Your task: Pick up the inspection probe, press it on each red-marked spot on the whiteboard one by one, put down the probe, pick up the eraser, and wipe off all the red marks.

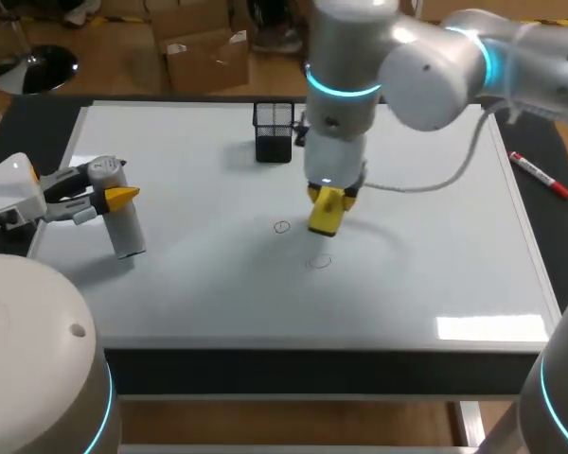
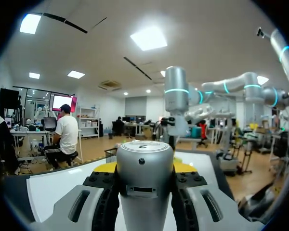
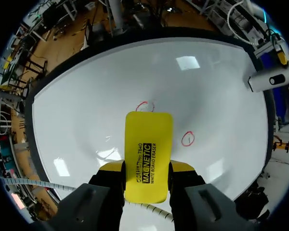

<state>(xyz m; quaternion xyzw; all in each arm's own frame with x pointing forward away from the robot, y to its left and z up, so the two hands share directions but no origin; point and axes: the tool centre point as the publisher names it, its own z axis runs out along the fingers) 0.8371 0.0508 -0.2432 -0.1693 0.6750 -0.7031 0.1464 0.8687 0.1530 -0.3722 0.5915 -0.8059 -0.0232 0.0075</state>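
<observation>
The whiteboard (image 1: 426, 236) covers the table. Two red circle marks lie near its middle, one (image 1: 281, 226) just left of the eraser and one (image 1: 319, 262) nearer the front. My right gripper (image 1: 329, 196) hangs over them, shut on the yellow eraser (image 1: 326, 214). In the right wrist view the eraser (image 3: 148, 154) sticks out ahead of the gripper (image 3: 147, 169), with one mark (image 3: 144, 105) at its far end and another (image 3: 188, 138) beside it. At the left edge my left gripper (image 1: 116, 195) is shut on the grey inspection probe (image 1: 127, 230), whose lower end is in the air above the board. The left wrist view shows the probe (image 2: 144, 178) filling the gripper (image 2: 144, 168).
A black mesh pen holder (image 1: 274, 130) stands at the back of the board, just left of my right arm. A red marker (image 1: 540, 175) lies off the board's right edge on the dark table.
</observation>
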